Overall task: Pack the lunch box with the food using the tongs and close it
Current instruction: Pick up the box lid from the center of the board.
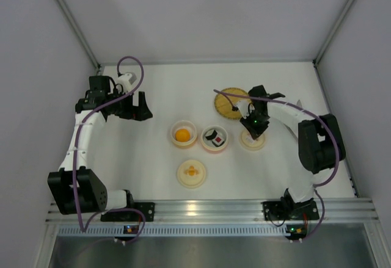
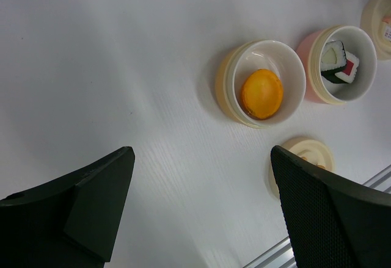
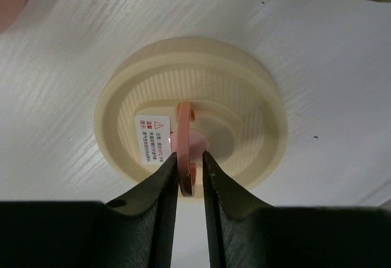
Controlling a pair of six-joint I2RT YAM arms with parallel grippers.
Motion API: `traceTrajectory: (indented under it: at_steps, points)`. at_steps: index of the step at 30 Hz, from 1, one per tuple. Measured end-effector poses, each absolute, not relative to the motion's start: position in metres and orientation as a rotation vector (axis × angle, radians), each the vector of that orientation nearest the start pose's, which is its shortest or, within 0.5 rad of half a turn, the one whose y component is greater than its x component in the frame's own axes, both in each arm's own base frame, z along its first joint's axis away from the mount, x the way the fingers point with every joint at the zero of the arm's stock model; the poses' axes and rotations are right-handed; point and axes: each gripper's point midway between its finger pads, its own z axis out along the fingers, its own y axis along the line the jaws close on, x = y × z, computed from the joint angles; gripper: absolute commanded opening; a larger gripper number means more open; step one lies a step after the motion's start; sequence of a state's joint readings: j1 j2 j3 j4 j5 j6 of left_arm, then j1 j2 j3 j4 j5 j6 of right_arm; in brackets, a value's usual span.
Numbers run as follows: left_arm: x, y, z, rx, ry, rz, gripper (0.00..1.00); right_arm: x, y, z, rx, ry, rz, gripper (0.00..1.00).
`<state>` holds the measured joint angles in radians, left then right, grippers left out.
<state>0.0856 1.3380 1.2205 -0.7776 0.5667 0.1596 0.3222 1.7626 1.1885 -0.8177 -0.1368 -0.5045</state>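
Note:
The lunch box lies in separate round pieces. A cream bowl (image 1: 183,135) holds the orange ball (image 2: 261,93), and a pink bowl (image 1: 215,138) holds dark-wrapped sushi pieces (image 2: 339,61). To their right a cream lid (image 3: 244,97) lies on the table, its pink ring handle (image 3: 183,127) standing upright. My right gripper (image 3: 190,158) is down on this lid, open narrowly around the ring. My left gripper (image 2: 201,158) hangs wide open and empty above bare table, left of the bowls. The tongs are at the right of the table, partly under my right arm.
A second cream lid (image 1: 191,173) lies in front of the bowls, near the table's metal front rail (image 1: 208,210). A yellow-green woven disc (image 1: 228,102) lies behind the right gripper. White walls close in the back and both sides.

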Motion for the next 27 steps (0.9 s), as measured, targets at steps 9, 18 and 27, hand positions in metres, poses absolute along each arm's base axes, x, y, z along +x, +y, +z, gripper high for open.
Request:
traceTrajectory:
  at_steps: [9,18,27]
  points:
    - [0.325,-0.061,0.199,0.326,2.339,-0.575,0.98,0.301,0.104,0.037,-1.127,2.644,0.208,0.13]
    - [0.325,-0.06,0.199,0.329,2.34,-0.568,0.98,0.298,0.103,0.054,-1.182,2.555,0.258,0.0]
    - [0.325,-0.061,0.199,0.34,2.336,-0.576,0.98,0.322,0.122,0.173,-1.526,2.138,0.25,0.0]
